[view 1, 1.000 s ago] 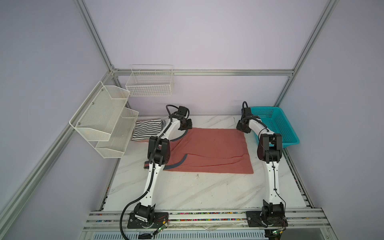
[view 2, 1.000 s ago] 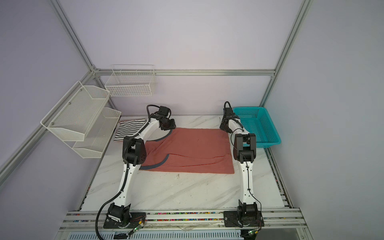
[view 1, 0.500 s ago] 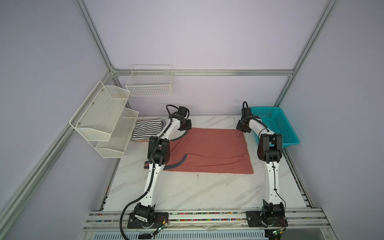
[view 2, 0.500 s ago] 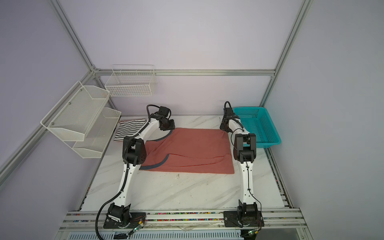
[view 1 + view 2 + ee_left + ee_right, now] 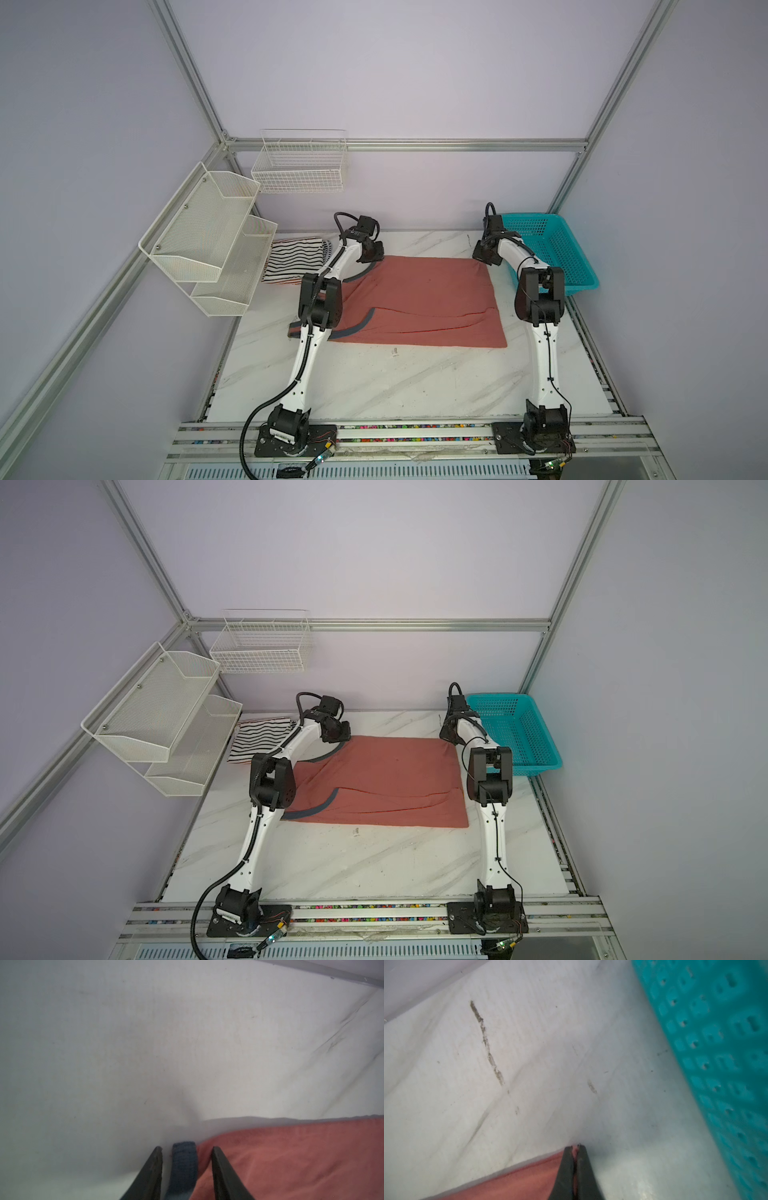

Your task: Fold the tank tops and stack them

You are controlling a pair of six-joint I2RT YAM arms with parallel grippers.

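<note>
In both top views, the salmon-red tank top point(image 5: 419, 299) was partly covered by the left arm point(image 5: 321, 299), and the striped tank top point(image 5: 295, 259) by the mesh shelf point(image 5: 232, 270). The grey-blue trim point(image 5: 184, 1167) was blurred and cut off in the left wrist view, as was the turquoise basket point(image 5: 720, 1064) in the right wrist view. A small speck point(image 5: 395, 351) could not be identified.

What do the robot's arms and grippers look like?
The left arm and right arm have white links, bulky black joints and black bases, with black cables along them. The left gripper and right gripper end in thin, tapering black fingers.
</note>
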